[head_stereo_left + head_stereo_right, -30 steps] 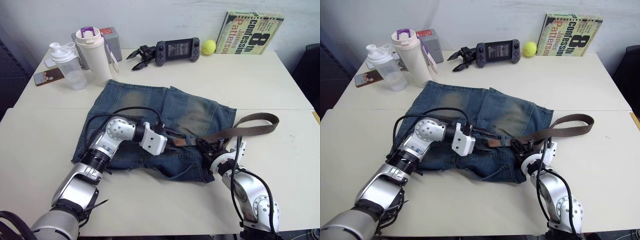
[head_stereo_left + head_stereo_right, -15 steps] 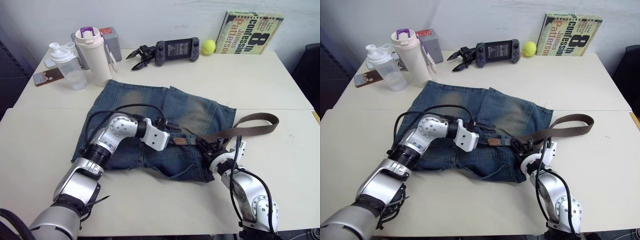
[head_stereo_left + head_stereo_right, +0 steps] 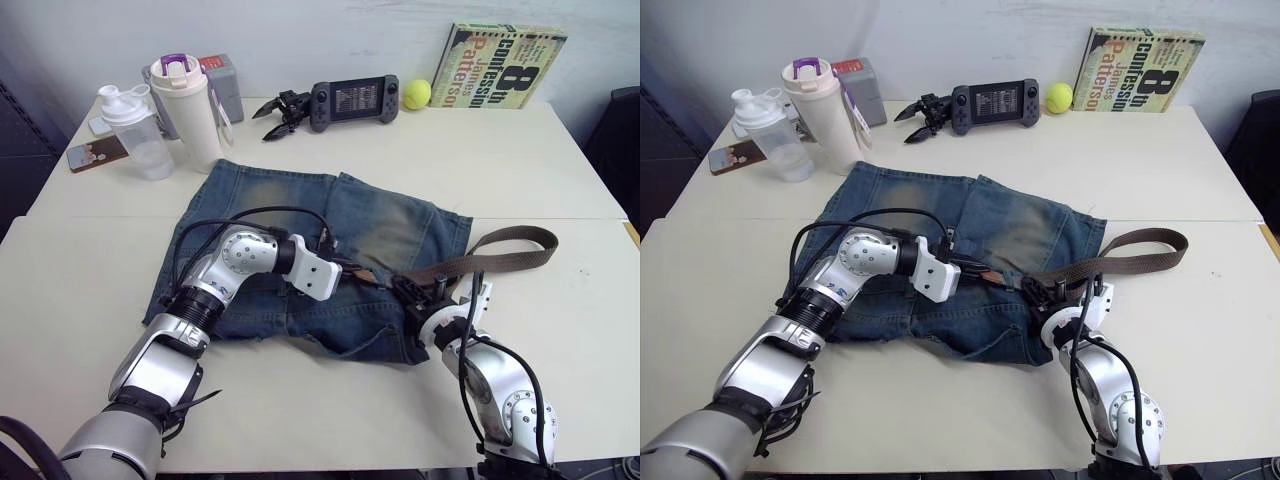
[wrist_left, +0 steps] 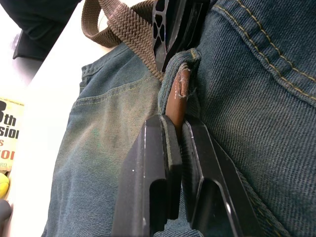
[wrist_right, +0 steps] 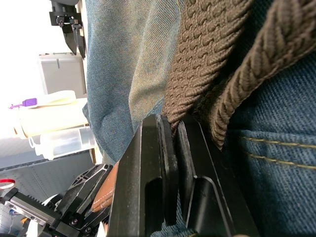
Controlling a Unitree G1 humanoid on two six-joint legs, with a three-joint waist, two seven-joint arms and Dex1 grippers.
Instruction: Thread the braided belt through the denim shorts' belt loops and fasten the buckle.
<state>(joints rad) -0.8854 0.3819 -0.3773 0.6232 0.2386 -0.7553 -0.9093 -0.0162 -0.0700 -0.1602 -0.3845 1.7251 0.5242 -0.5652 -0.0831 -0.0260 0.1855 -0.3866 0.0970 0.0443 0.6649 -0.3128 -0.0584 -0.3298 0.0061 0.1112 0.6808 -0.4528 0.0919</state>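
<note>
You see the denim shorts (image 3: 300,240) spread flat across the middle of the frame on the white table (image 3: 560,160), waistband toward the lower edge. The braided belt (image 3: 500,250) loops out over the bare table at centre right, then runs back left along the waistband.

Your left gripper (image 4: 178,129) sits at mid-frame on the waistband, and its fingers are clamped onto the belt's tan leather tip (image 4: 177,98). In the left wrist view that tip pokes out from under a belt loop (image 4: 190,74), with the woven strap continuing beyond it.

Your right gripper (image 5: 174,126) lies just right of centre, low on the shorts' edge, pinching the woven part of the belt between closed fingers. The two grippers are near each other, with a short run of waistband between them.

You cannot make out the buckle.

Along the top of the frame you have two shaker bottles (image 3: 185,110) at upper left, a phone (image 3: 95,153), a handheld game console (image 3: 355,100), a tennis ball (image 3: 417,94) and a book (image 3: 500,65).
</note>
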